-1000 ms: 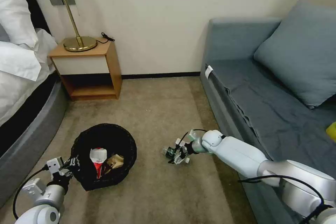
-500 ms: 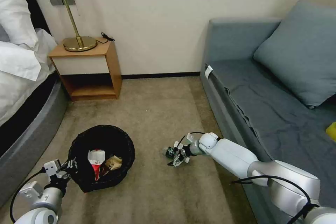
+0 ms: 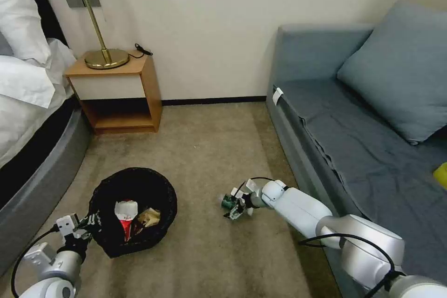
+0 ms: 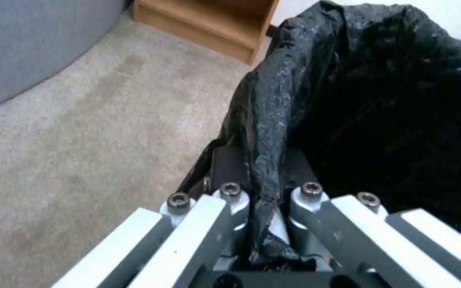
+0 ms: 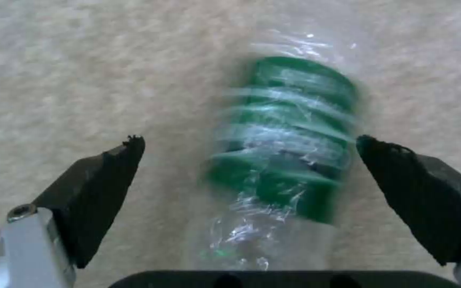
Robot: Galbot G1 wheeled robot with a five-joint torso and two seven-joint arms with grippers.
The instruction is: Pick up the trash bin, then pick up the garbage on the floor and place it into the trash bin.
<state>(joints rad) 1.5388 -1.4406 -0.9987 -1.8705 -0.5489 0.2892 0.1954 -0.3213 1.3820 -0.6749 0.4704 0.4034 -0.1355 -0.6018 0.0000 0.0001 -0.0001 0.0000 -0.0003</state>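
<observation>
Right gripper (image 5: 249, 160) gapes around the clear green-labelled plastic bottle (image 5: 281, 160), needs closing; left gripper (image 4: 265, 200) pinches the black-bagged round bin (image 4: 380, 104).

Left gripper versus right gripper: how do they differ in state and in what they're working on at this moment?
The left gripper is shut on the bag-lined rim of the trash bin; the right gripper is open, its fingers either side of the bottle, not touching it. The left gripper sits at the bin's left edge; the right is low over the carpet beside the sofa. Both reach forward and down.
</observation>
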